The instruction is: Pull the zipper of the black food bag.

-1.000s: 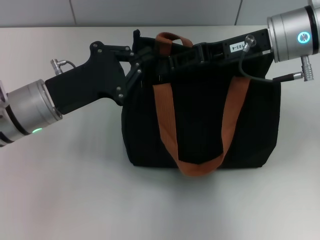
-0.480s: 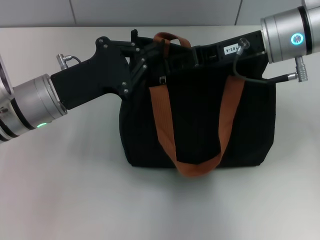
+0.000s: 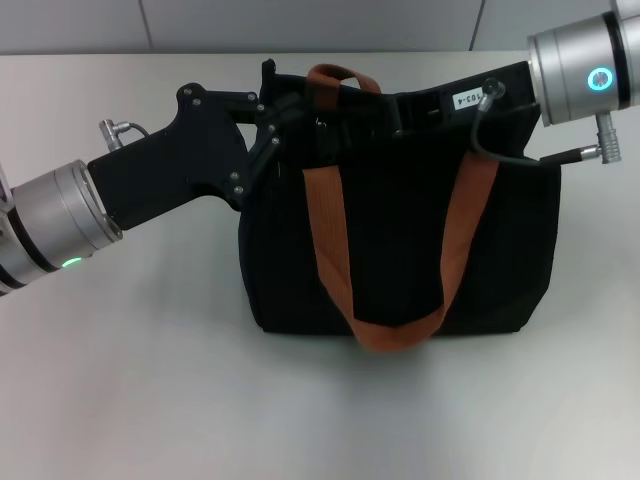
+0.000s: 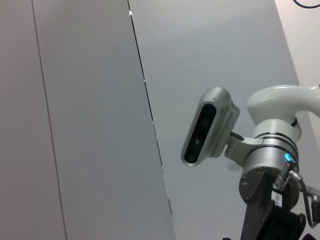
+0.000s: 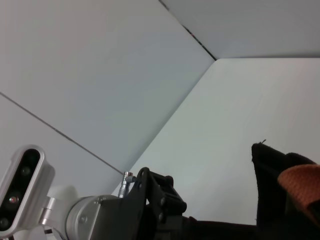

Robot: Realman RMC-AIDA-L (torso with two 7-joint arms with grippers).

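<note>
Zipper [image 3: 322,124] sits upper centre on the black food bag [image 3: 400,250], your left gripper [image 3: 285,112] has slid back leftward pinching that corner, while the right gripper's [image 3: 405,103] jaws stay unreadable, so little progress.

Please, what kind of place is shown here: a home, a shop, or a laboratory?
Probably a robot laboratory or test room: a plain white table, bare grey panelled walls, and only a boxy black fabric bag with orange-brown straps between two robot arms.

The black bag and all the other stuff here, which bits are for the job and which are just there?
For the job: black food bag, left gripper and right gripper at its top edge; the zipper is hidden.

Just there: orange-brown straps, white table, grey wall.
</note>
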